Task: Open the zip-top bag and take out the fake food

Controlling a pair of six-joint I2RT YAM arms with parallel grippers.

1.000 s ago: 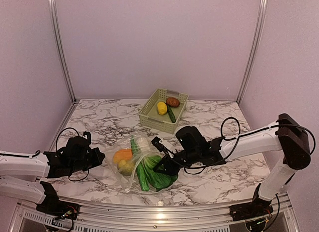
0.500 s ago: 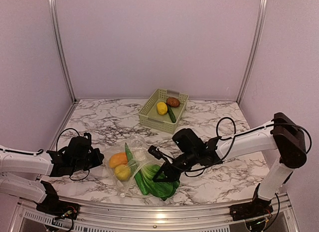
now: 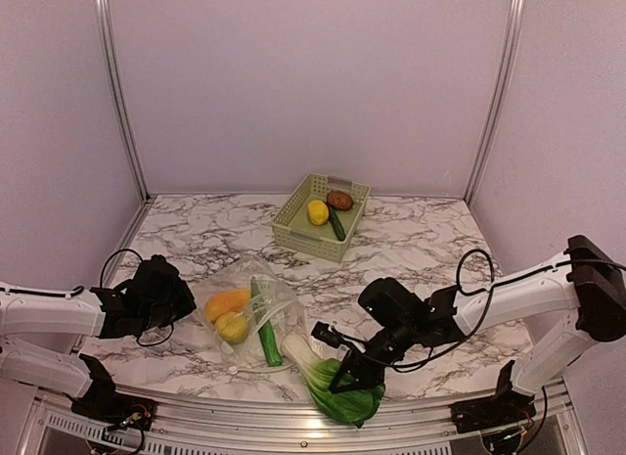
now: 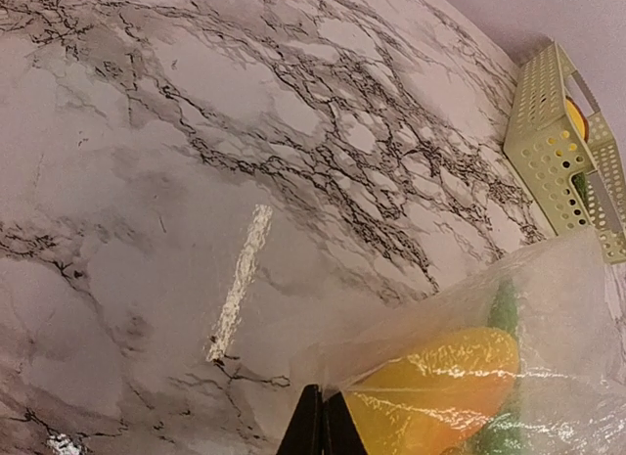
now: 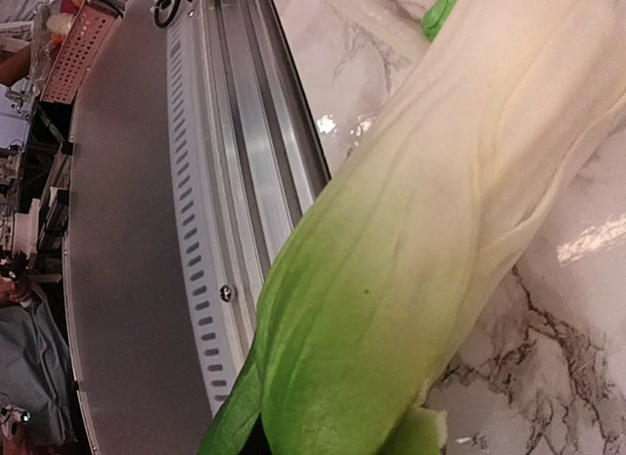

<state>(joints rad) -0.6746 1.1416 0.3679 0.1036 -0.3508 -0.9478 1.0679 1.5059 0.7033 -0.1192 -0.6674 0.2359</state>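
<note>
Left end effector (image 4: pixel 318 431) pinches the bag (image 3: pixel 266 291) at 9 o'clock as anchor — right end effector (image 3: pixel 345 373) clamps the greens (image 3: pixel 349 406) at 5 o'clock.

The leafy vegetable (image 3: pixel 349 406) lies right of the zip-top bag (image 3: pixel 280 300), basket (image 3: pixel 290 221) behind.

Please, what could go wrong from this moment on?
1. The bok choy in the right gripper is right beside the front rail; released here, it may roll off the table.
2. The left gripper pinches only a corner of the zip-top bag; the thin film might slip out.
</note>
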